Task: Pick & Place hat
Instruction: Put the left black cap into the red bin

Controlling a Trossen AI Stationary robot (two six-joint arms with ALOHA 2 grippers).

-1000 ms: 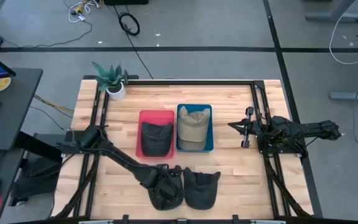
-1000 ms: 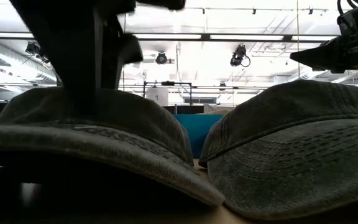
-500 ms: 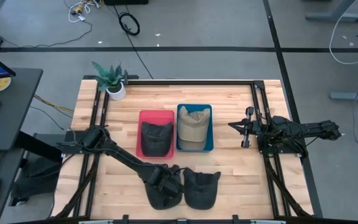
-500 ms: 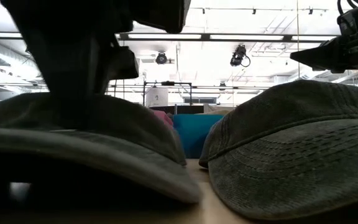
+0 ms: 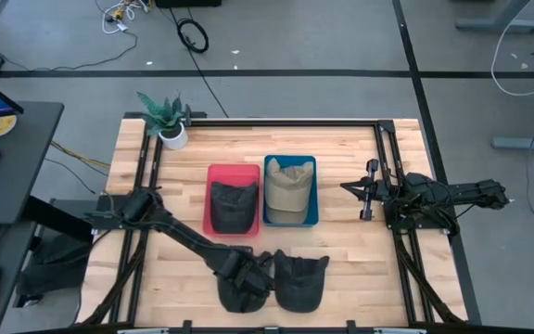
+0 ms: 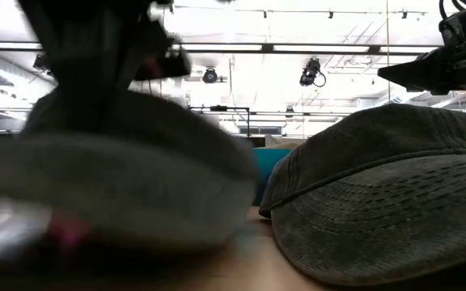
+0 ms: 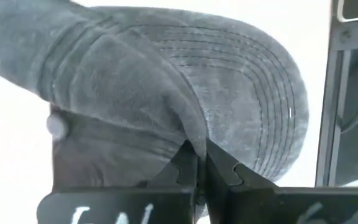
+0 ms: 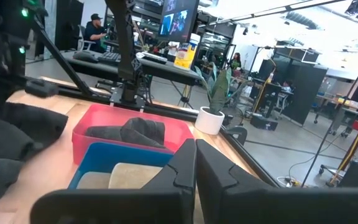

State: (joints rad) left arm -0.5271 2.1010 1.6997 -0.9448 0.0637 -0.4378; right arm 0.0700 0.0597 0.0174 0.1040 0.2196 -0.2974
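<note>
High view, from left to right: a potted plant (image 5: 165, 121) stands at the table's far left corner, and the left arm reaches from the left edge diagonally down to the near edge, where the left gripper (image 5: 244, 276) sits on the left dark hat (image 5: 244, 289). Its wrist camera shows the two fingers closed together with a fold of that hat's cloth pinched between them, just where crown meets brim. The low view shows this hat blurred, but the gripper is no higher than before, so my judgement is that the hat is gripped and the lift has yet to begin. Just beside it lies the right dark hat (image 5: 300, 281), flat on the table and untouched. Behind them, mid-table, the red bin (image 5: 233, 199) already holds a dark hat, and the blue bin (image 5: 291, 190) touching its right side holds a tan hat (image 5: 289, 190). Farther right, the right gripper (image 5: 366, 191) waits above the table near the right rail, fingers closed on nothing.

The next move likely calls for raising the held hat clear of its neighbour, carrying it away from the near edge to a bin, probably the red one with the other dark hat, and releasing it there without dragging the brim over the bin wall.
</note>
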